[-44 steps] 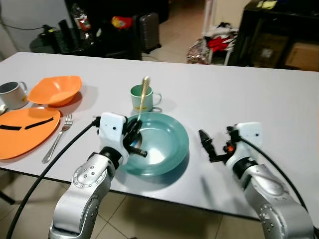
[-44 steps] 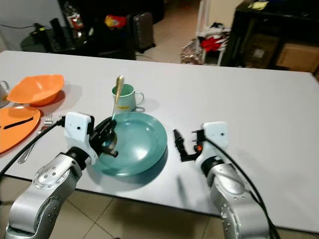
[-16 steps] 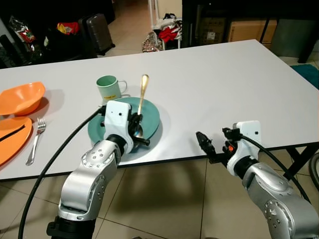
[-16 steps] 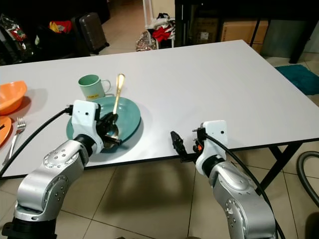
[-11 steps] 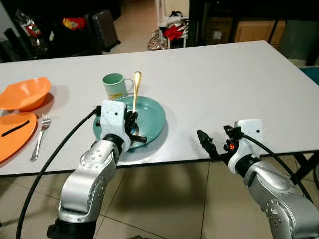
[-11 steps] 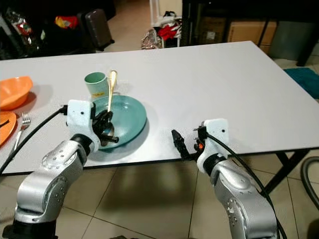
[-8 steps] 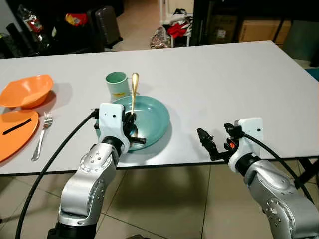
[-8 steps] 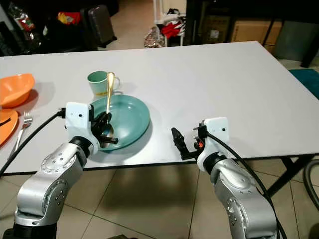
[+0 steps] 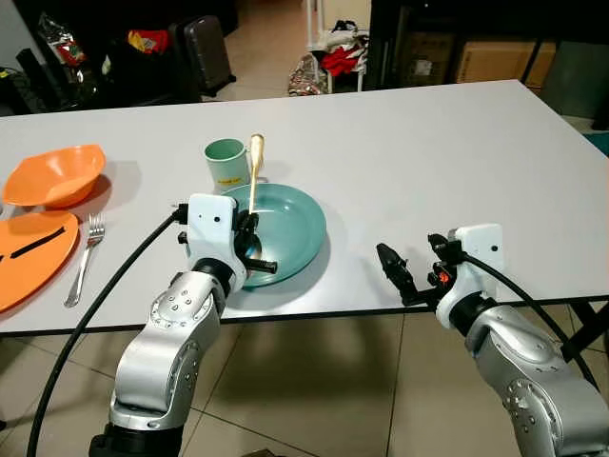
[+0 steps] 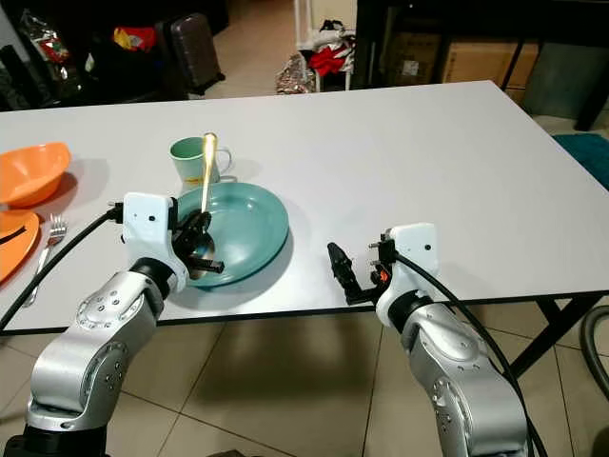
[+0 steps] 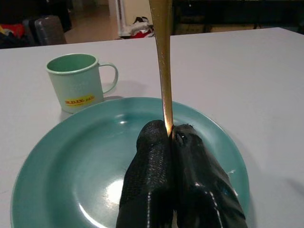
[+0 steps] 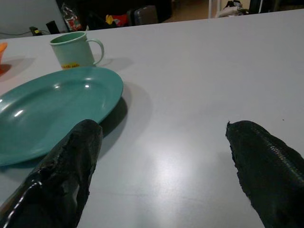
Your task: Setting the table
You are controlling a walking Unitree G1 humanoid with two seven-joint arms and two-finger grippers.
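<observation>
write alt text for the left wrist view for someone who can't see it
The left gripper is shut on a gold spoon standing upright over a teal plate. A pale green mug sits just beyond the plate on the white table.

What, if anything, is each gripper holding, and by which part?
The left gripper pinches the gold spoon low on its handle, above the teal plate. The right gripper holds nothing.

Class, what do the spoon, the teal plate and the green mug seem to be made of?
Spoon: gold-toned polished metal, judging by its sheen. Teal plate: glossy glazed ceramic or melamine, with bright glints; which one is unclear. Green mug: matte pale green, probably enamel or plastic, with a yellow label.
</observation>
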